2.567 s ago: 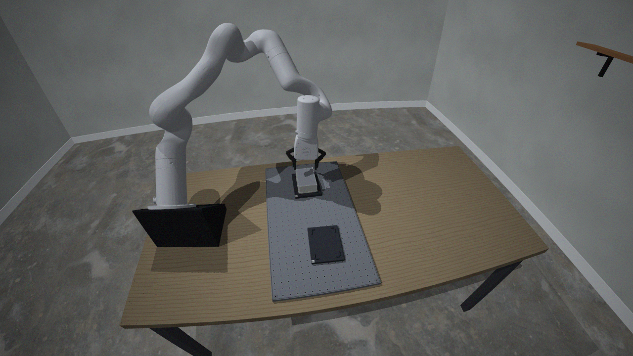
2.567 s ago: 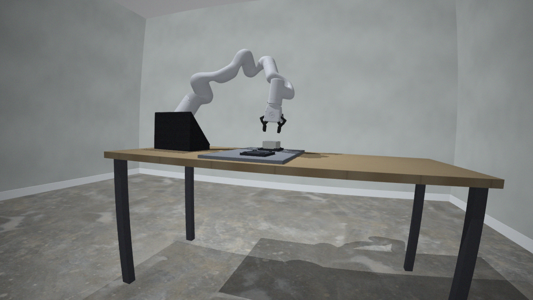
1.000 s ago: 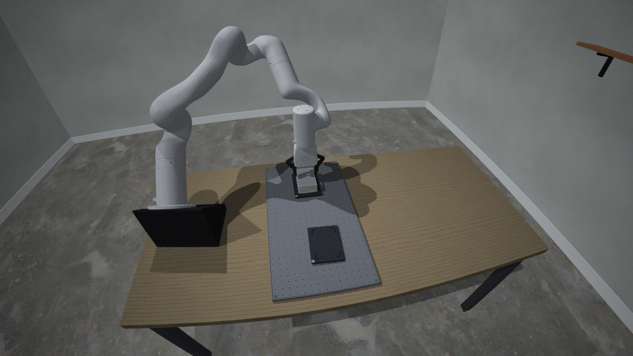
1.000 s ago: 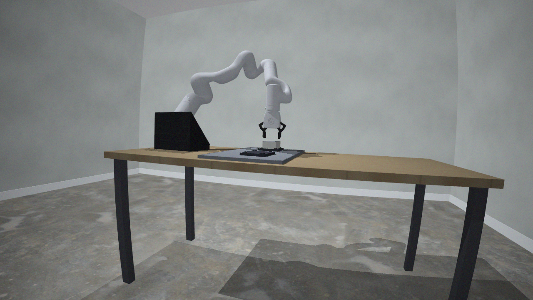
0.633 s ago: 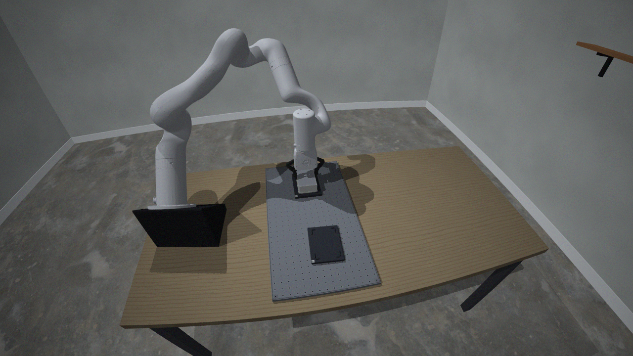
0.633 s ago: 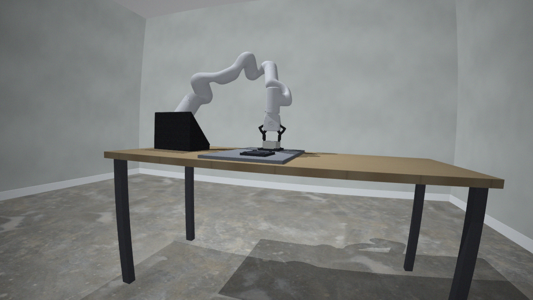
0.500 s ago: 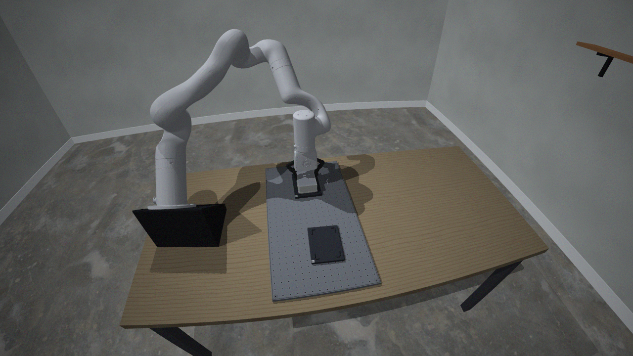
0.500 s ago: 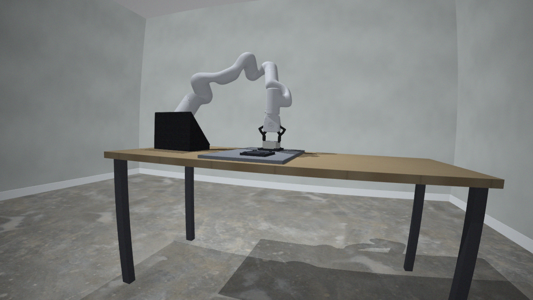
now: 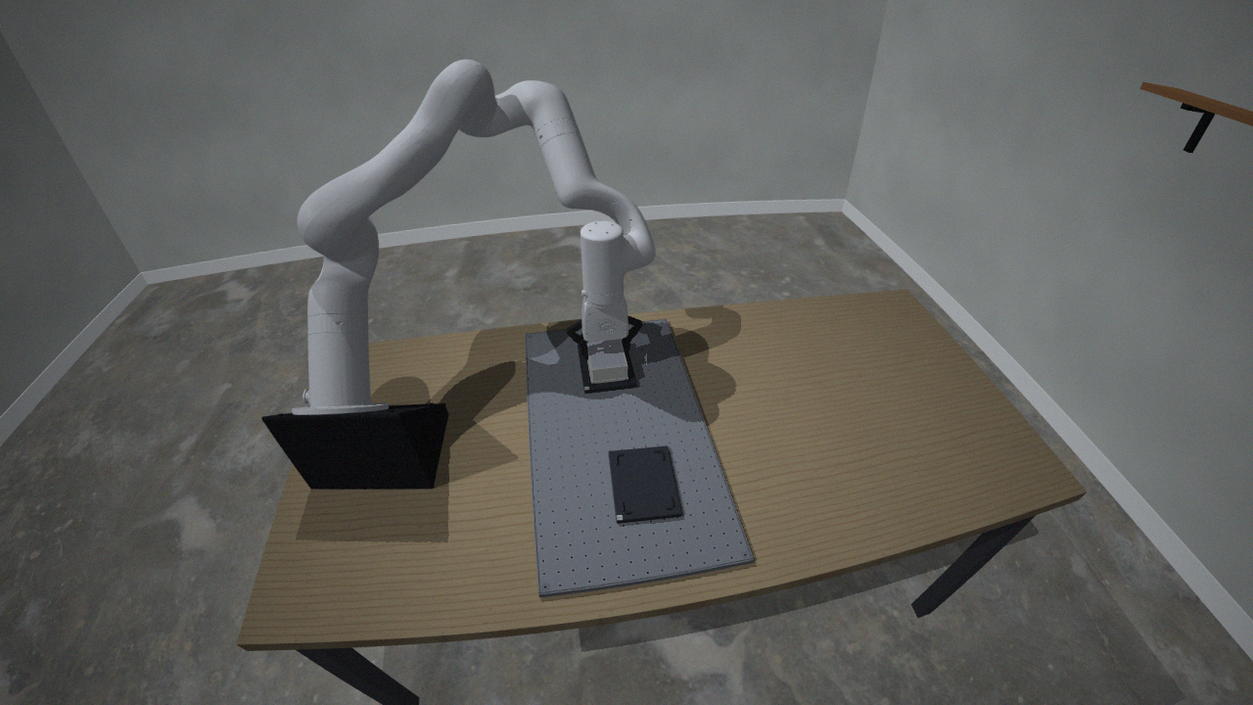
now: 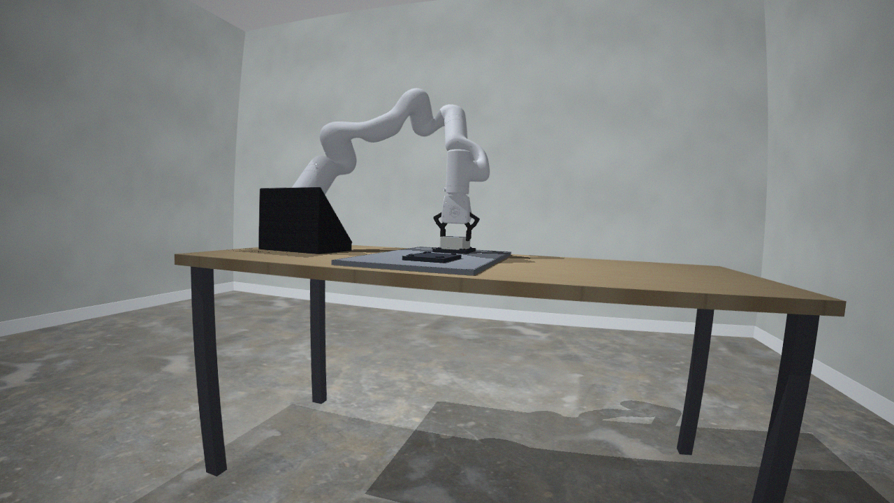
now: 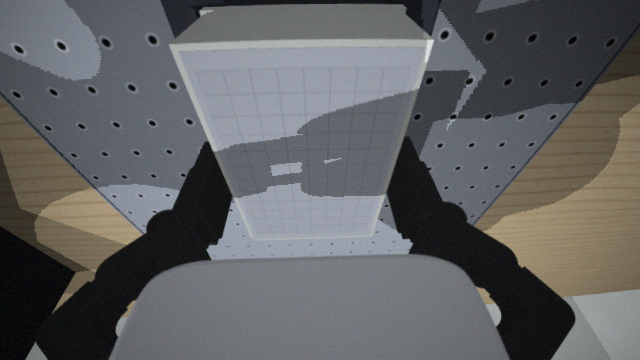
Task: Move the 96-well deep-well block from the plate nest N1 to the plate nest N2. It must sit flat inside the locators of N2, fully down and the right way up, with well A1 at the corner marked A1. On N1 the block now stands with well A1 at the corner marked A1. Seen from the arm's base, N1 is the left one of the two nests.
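The pale grey deep-well block (image 9: 607, 368) sits on the dark nest N1 at the far end of the grey perforated plate. It also shows in the exterior view (image 10: 452, 242) and in the wrist view (image 11: 300, 135), where its well grid faces up. My gripper (image 11: 308, 159) is open and lowered around the block, one black finger on each long side. Whether the fingers touch the sides is not clear. The gripper also shows in the top view (image 9: 606, 354). Nest N2 (image 9: 645, 484) is an empty dark pad with corner locators at the near end of the plate.
The grey perforated plate (image 9: 626, 464) lies across the middle of the wooden table. A black wedge-shaped base block (image 9: 363, 446) holds the arm at the table's left. A small wall shelf (image 9: 1195, 105) is at the far right.
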